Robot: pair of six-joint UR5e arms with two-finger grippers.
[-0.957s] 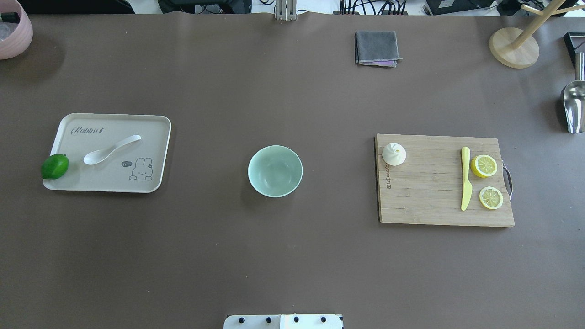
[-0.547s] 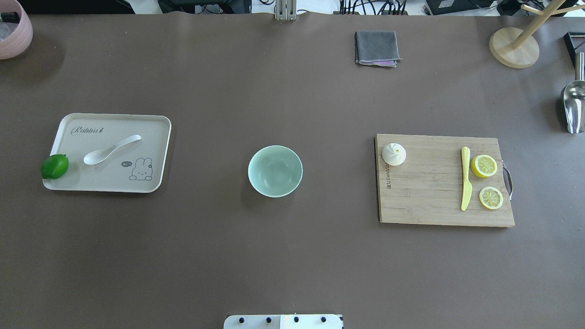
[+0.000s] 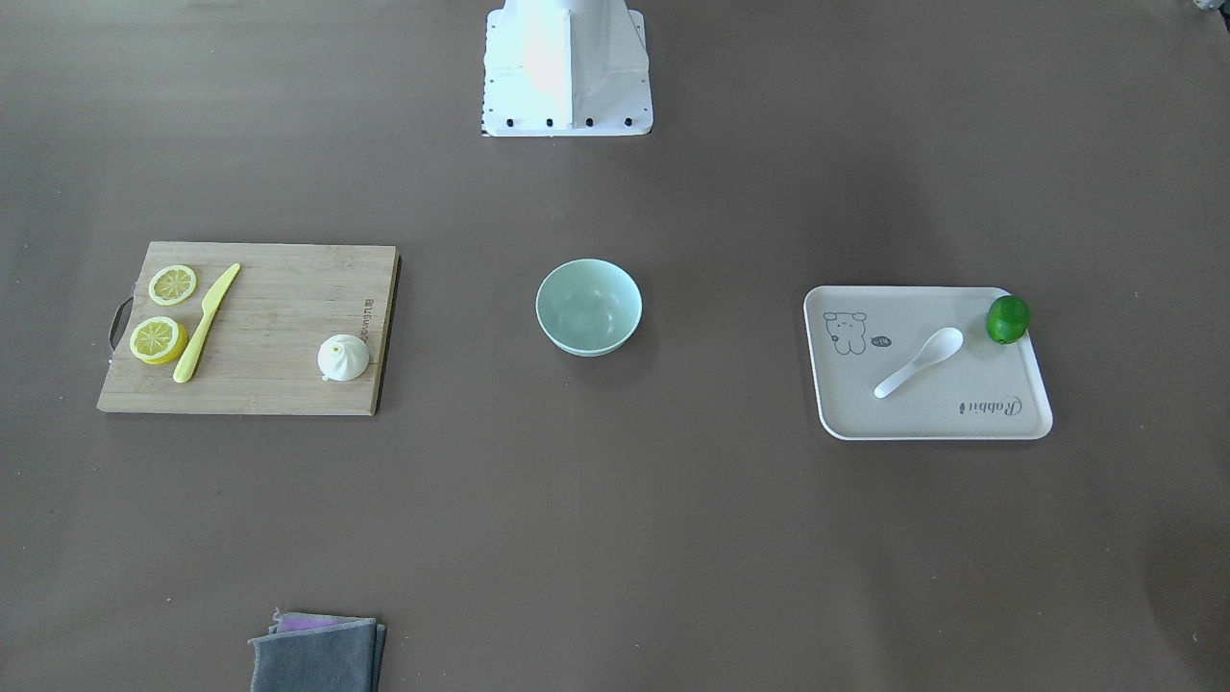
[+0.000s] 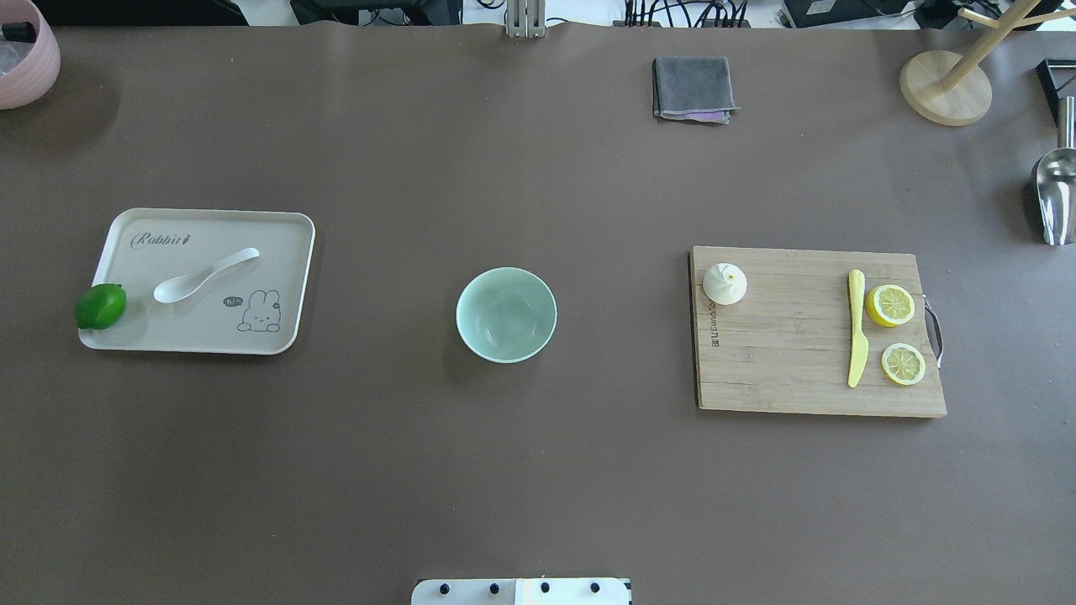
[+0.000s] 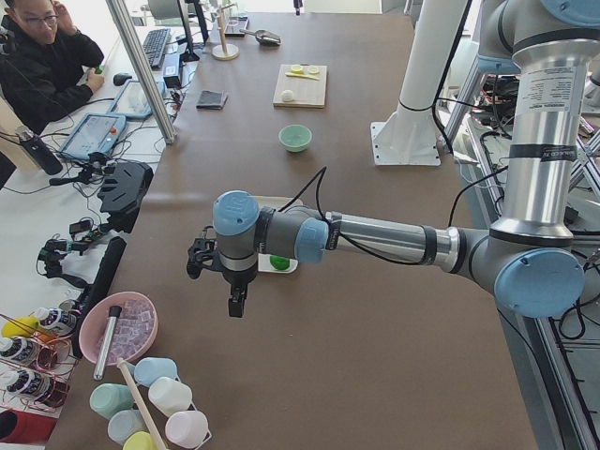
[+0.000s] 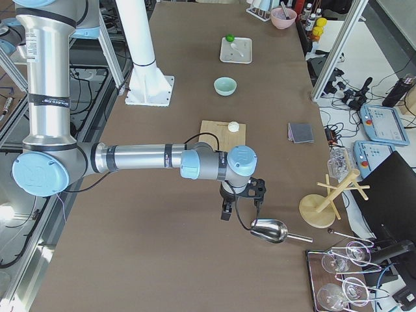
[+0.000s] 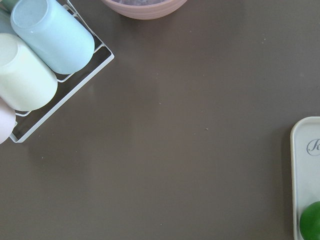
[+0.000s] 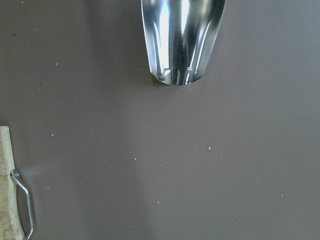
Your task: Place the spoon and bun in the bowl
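The white spoon [image 4: 204,275] is laid on the beige tray [image 4: 277,332], the pleated bun [image 4: 725,283] is seated on the cutting board [image 4: 799,336], and the mint-green bowl [image 4: 506,314] is stood upright between them.

Left hand [image 5: 232,309], right hand [image 6: 225,216]; both open

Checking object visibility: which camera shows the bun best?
Overhead exterior: the bun sits large and unobstructed on the cutting board. Front-facing is nearly as clear; both side views show it tiny; wrist cameras miss it.
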